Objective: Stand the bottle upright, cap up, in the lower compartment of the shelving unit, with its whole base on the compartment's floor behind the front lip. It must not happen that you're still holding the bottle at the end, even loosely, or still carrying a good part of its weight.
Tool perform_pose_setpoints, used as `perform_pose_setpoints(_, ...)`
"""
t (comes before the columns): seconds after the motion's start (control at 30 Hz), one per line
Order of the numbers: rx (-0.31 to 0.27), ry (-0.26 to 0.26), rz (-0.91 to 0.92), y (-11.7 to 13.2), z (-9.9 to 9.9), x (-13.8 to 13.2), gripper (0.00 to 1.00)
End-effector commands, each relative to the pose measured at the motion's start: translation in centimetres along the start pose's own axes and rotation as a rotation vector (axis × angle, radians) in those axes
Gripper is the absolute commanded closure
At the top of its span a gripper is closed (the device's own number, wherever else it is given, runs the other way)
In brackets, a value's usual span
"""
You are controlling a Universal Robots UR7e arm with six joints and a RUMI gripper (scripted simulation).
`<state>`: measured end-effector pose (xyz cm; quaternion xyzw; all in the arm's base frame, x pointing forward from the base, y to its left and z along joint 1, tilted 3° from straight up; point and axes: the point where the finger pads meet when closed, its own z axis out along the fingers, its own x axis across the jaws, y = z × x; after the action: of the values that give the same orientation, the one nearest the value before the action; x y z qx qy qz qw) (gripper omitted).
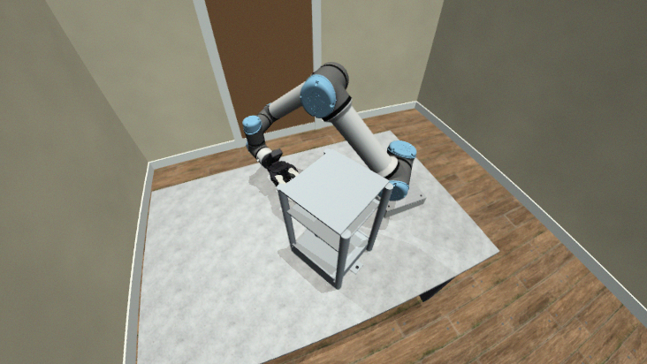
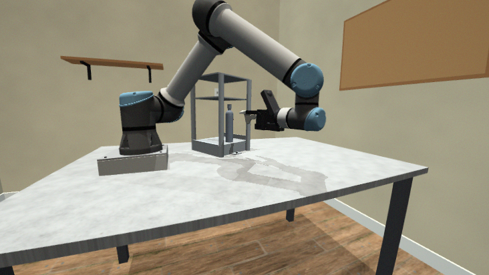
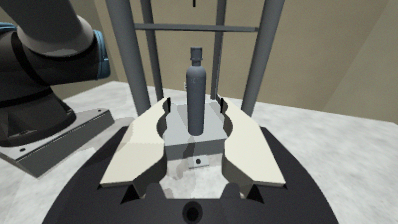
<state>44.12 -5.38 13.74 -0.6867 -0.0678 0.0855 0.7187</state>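
Observation:
The grey-blue bottle point(image 2: 229, 124) point(image 3: 196, 117) stands upright, cap up, in the lower compartment of the shelving unit point(image 1: 335, 189) point(image 2: 220, 112) point(image 3: 122, 55). In the wrist view its base rests on the compartment's floor, close behind the front lip point(image 3: 195, 149). The bottle is hidden in the top view. My gripper point(image 1: 286, 177) point(image 2: 243, 115) point(image 3: 195, 98) is open and empty, level, just outside the unit's open front. Its two pale fingers stand apart and point at the bottle, with a gap between them and it.
The unit's posts point(image 2: 248, 102) point(image 3: 260, 60) stand on both sides of the opening, and a middle shelf point(image 2: 218, 98) is above the bottle. A small tab point(image 1: 356, 268) point(image 3: 198, 161) lies at the unit's foot. The arm's base point(image 2: 133, 165) is beside the unit.

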Motion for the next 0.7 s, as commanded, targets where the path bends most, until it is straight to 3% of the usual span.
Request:
perform_pose_setpoints(0.0,-0.001,0.001,0.000,-2.1,-0.2,0.0,0.65)
perform_pose_setpoints(0.67,-0.001,0.001,0.000,-4.3,-0.2,0.0,0.65)
